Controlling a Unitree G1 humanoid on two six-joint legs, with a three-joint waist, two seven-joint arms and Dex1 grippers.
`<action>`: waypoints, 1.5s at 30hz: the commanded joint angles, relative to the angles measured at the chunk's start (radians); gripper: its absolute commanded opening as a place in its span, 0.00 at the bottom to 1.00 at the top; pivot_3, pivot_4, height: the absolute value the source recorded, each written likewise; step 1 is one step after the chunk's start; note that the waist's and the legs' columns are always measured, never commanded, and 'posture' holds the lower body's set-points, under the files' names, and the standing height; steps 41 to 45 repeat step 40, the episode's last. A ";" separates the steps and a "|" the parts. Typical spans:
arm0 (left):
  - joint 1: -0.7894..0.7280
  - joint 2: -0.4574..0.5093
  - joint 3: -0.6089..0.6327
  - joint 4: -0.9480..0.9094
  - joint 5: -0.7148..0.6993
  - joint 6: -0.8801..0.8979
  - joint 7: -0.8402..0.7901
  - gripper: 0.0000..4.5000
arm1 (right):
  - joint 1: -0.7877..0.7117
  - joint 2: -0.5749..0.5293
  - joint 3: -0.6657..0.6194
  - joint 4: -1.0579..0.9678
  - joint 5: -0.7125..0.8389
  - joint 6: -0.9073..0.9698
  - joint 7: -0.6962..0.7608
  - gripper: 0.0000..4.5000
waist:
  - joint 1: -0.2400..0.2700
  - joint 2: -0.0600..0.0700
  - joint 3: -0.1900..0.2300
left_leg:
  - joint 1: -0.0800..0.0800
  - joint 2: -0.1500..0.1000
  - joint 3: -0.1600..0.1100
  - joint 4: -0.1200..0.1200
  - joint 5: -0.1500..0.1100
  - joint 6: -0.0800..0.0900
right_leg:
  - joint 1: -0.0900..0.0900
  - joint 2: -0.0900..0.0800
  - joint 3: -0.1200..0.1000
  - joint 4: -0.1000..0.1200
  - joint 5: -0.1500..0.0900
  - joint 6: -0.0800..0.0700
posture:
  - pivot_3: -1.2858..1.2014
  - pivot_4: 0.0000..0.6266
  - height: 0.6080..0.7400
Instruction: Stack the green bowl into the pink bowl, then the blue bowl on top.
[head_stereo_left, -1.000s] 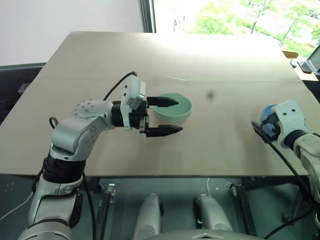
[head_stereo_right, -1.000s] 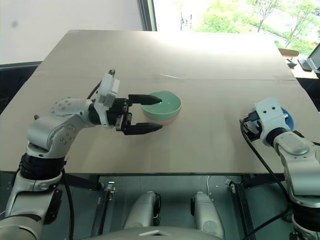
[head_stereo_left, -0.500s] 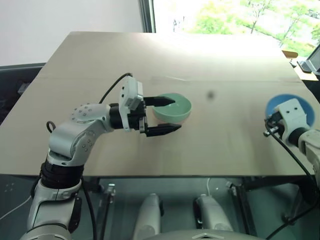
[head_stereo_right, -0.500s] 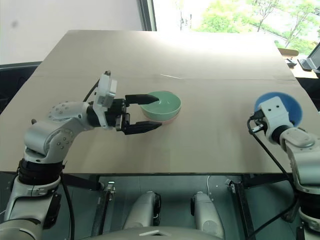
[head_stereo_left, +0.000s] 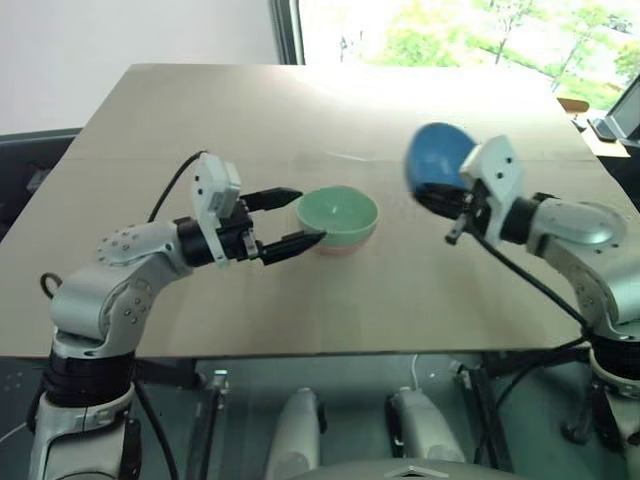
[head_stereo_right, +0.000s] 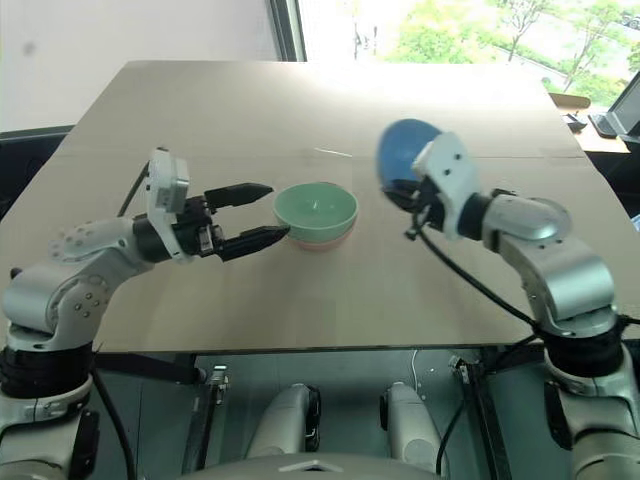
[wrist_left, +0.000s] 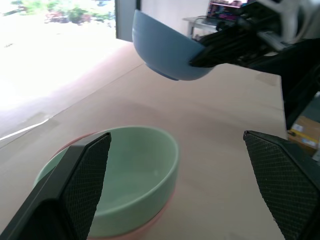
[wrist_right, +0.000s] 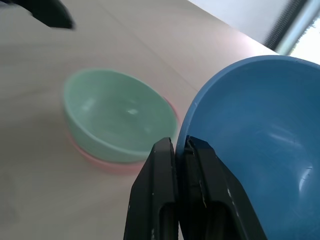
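Left gripper (head_stereo_left: 290, 217): fingers are standing spread wide apart, pointing across the table toward the nested bowls; nothing is sitting between them. In the head views the tips are lying just beside the green bowl's near rim on the robot's left; whether the lower tip is touching the rim cannot be told.

Left fingers (wrist_left: 80, 180): in the left wrist view the two dark textured pads are framing the scene far apart, the green bowl showing beside one of them.

Right gripper (wrist_right: 176, 146): fingers are pressing together on the rim of the blue bowl, one outside the wall and one inside, gripping it.

Right fingers (wrist_right: 156, 200): the two black fingers are lying almost flush against each other, only the thin bowl wall between their tips.

Blue bowl (head_stereo_left: 437, 155): is hanging in the air off the table, carried by the right gripper, tilted on its side so that the head views are showing its hollow inside. It is hanging to the robot's right of the nested pair, near it but apart from it.

Green bowl (head_stereo_left: 338, 211): is sitting upright inside the pink bowl, near the middle of the table.

Pink bowl (wrist_left: 157, 218): is resting on the table beneath the green bowl, showing as a thin pale edge under it.

Table (head_stereo_left: 300, 120): a tan, flat top is bearing the nested bowls.
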 joint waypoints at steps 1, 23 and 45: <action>0.068 0.034 0.108 -0.094 -0.033 0.011 0.026 1.00 | -0.073 0.050 0.069 0.068 -0.009 -0.093 0.045 0.02 | 0.008 -0.001 0.001 | 0.000 0.000 -0.001 0.000 0.000 0.000 | 0.000 0.000 -0.001 0.000 0.000 0.000 | 0.52 0.24 1.00; 0.182 0.022 0.129 -0.182 -0.014 -0.036 0.137 1.00 | 0.061 -0.039 -0.070 0.032 0.035 -0.164 0.126 0.67 | 0.036 -0.002 0.001 | 0.000 -0.001 -0.001 0.000 0.000 0.000 | 0.001 -0.001 -0.003 -0.001 0.000 -0.001 | 0.52 0.24 1.00; 0.215 0.121 0.171 -0.004 0.029 -0.105 -0.044 1.00 | 0.653 -0.270 -0.560 -0.166 0.177 -0.124 0.145 0.99 | 0.034 -0.002 0.001 | 0.000 0.000 0.001 -0.001 0.000 0.000 | 0.002 -0.001 -0.001 -0.004 -0.002 -0.003 | 0.52 0.24 1.00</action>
